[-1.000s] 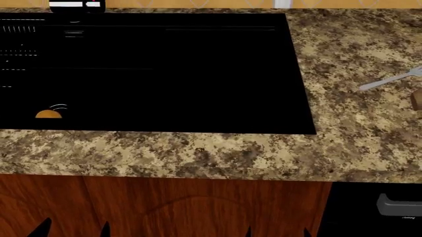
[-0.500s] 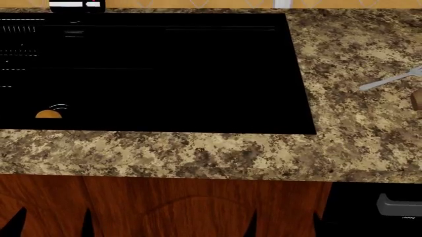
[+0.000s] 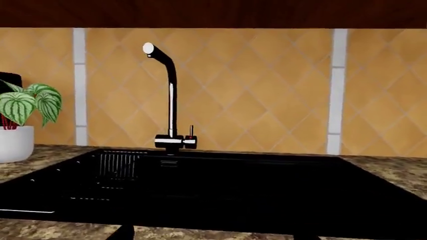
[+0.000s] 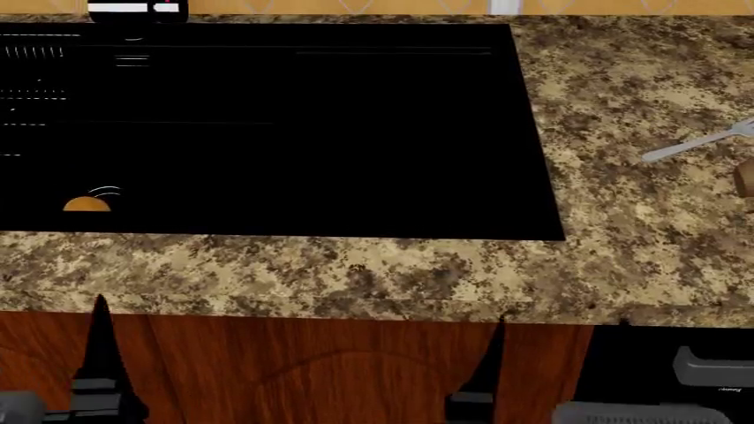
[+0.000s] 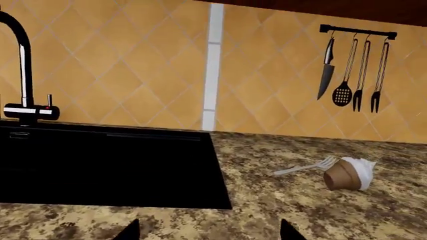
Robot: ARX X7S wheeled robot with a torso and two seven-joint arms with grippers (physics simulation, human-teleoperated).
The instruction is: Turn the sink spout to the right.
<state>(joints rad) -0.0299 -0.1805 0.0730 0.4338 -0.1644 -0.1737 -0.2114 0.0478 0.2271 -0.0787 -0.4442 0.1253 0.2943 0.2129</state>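
The sink spout [image 3: 171, 95] is a tall thin black tube rising from a chrome base [image 3: 175, 142] behind the sink [image 3: 233, 190]; its curved tip leans toward the plant side. It also shows in the right wrist view [image 5: 23, 65]. In the head view only the chrome base [image 4: 136, 9] shows, behind the black sink [image 4: 295, 132]. My left gripper [image 3: 213, 235] [image 4: 59, 371] and right gripper [image 5: 210, 231] [image 4: 554, 371] are open and empty. Both are low in front of the counter's front edge, far from the spout.
A short lever with a red dot [image 3: 191, 131] stands beside the spout. A potted plant [image 3: 20, 120] sits beside the sink. A fork [image 5: 303, 167] and a tipped cupcake [image 5: 350, 174] lie on the granite. Utensils hang on a wall rail [image 5: 357, 65]. A drain ring [image 4: 88, 203] shows.
Both grippers have risen in the head view; their dark fingertips now reach up to the counter's front edge. The spout and counter objects have not moved.
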